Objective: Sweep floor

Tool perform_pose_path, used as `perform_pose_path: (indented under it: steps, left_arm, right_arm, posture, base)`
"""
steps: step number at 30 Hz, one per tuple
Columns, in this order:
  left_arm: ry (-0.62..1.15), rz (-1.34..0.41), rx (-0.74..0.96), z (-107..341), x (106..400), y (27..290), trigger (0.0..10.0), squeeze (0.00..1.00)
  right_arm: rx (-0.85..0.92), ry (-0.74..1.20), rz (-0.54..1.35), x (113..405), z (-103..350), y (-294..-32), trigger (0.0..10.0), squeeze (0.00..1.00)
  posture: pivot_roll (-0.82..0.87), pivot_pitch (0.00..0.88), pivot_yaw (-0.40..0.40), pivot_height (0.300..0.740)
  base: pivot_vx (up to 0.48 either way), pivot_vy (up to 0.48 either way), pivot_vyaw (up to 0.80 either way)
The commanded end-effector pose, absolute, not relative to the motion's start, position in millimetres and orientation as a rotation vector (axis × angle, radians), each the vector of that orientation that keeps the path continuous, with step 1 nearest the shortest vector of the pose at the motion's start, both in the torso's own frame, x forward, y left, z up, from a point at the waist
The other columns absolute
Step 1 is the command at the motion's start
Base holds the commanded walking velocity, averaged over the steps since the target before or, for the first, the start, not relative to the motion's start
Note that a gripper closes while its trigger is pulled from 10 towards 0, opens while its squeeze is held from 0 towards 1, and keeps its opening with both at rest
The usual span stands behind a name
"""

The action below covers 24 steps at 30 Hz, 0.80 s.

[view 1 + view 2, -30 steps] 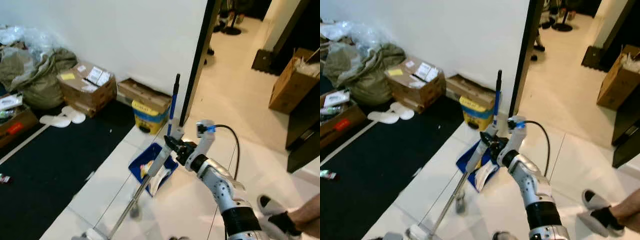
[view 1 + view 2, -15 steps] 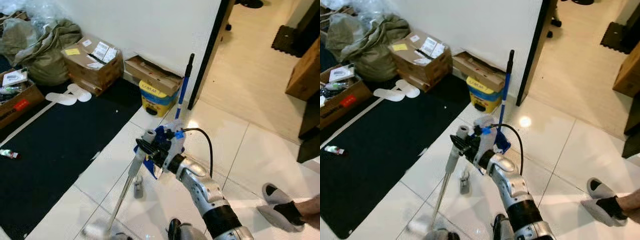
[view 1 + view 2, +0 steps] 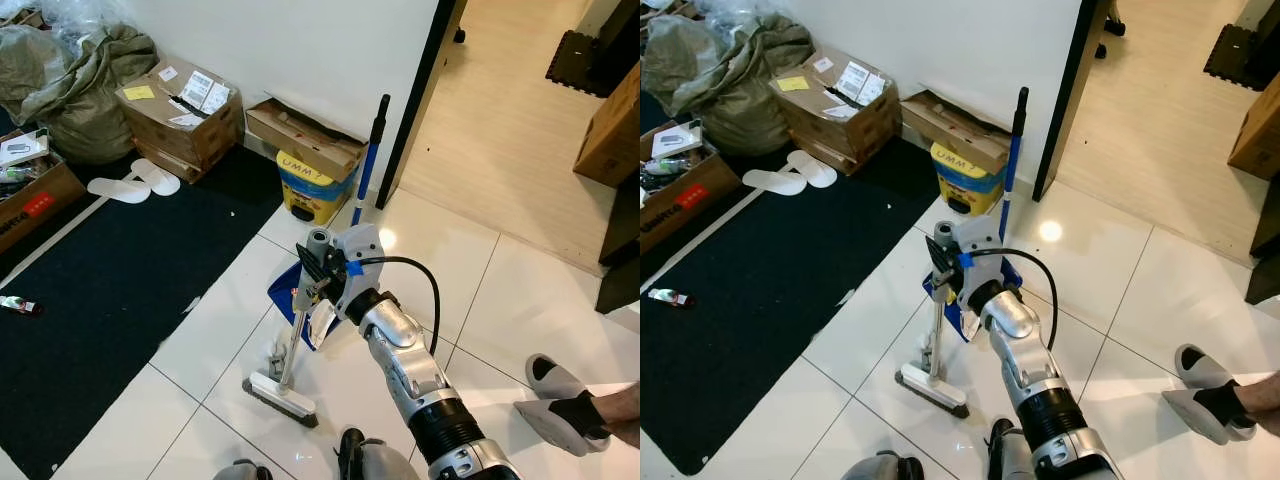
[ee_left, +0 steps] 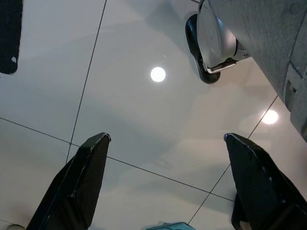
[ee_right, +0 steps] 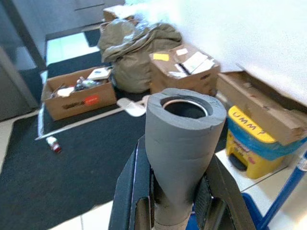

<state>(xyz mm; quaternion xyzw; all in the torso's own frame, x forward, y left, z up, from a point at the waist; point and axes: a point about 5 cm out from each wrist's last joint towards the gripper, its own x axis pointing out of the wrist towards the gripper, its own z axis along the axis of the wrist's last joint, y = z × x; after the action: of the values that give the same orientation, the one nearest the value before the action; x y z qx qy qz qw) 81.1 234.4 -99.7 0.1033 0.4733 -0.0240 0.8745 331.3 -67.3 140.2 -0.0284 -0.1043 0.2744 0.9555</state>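
At the left of the frame a black mat (image 3: 100, 330) covers the floor. At center, the right gripper (image 3: 316, 272) clamps the broom (image 3: 296, 330) by its grey handle, the brush head resting on white tile. The left gripper (image 4: 165, 187) hangs with fingers wide apart.

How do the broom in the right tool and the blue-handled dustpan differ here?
The broom has a grey handle and leans, gripped near its top by the right tool; the dustpan has a blue handle that stands nearly upright by the wall with nothing holding it. The broom's head rests on white tile in front of the dustpan's blue pan. Both are long-handled floor tools.
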Motion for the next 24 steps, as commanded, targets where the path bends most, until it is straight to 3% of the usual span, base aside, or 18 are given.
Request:
perform_pose_path:
  steps: [1,8,24]
  left_arm:
    - [1.035,-0.054,0.221,-102,66,239,10.0,0.0]
    - [1.042,-0.059,0.222,-102,61,238,10.0,0.0]
    - [1.027,-0.064,0.224,-102,68,238,10.0,0.0]
  right_arm:
    - [-0.081,-0.279,0.513,333,146,-73,10.0,0.0]
    - [-0.066,-0.419,0.389,343,170,-87,10.0,0.0]
    - [-0.099,-0.541,0.279,354,198,-101,10.0,0.0]
  posture:
    - [0.08,0.32,0.002,0.74]
    - [0.08,0.317,0.004,0.74]
    - [0.08,0.295,0.005,0.74]
  base:
    - [0.0,0.0,0.0]
    - [0.0,0.0,0.0]
    - [0.0,0.0,0.0]
